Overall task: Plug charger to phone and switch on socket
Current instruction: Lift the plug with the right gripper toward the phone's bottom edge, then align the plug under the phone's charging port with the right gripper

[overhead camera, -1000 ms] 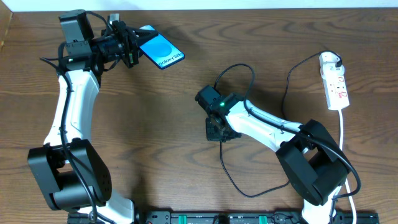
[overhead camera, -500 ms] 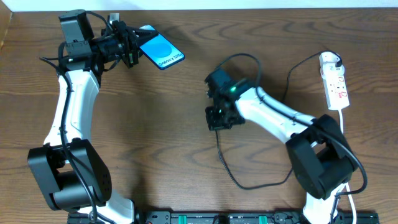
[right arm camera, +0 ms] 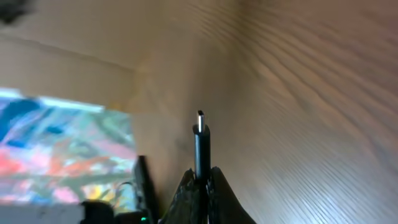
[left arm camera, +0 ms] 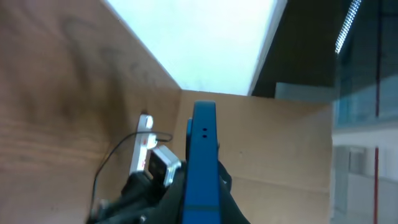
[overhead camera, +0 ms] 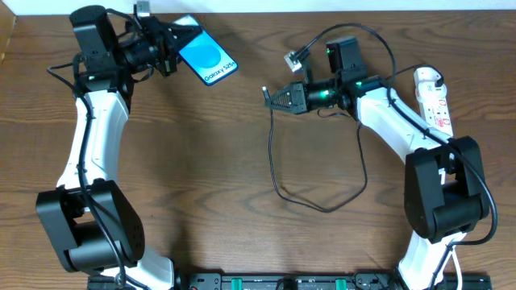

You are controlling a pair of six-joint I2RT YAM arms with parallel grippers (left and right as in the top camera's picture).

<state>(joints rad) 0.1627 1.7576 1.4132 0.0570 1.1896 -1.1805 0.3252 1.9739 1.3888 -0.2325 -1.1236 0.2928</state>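
Observation:
The phone [overhead camera: 207, 59], blue screen with "Galaxy S25+" text, is held off the table at the top left by my left gripper [overhead camera: 173, 50], which is shut on its end. In the left wrist view the phone [left arm camera: 202, 168] shows edge-on between the jaws. My right gripper [overhead camera: 276, 98] is shut on the charger plug tip [overhead camera: 265, 90], held above mid-table and pointing left toward the phone. The plug tip [right arm camera: 199, 140] sticks out of the shut jaws. The black cable [overhead camera: 322, 201] loops down over the table. The socket [overhead camera: 434, 105], a white power strip, lies at the far right.
A white cord [overhead camera: 446, 173] runs from the socket down the right edge. A small silver camera is mounted on the right arm. A white wall borders the table's far edge.
My right arm lifted and swung toward the table's far edge, turning the gripper to point left with the plug tip; the cable loop followed. My left gripper raised the phone slightly.

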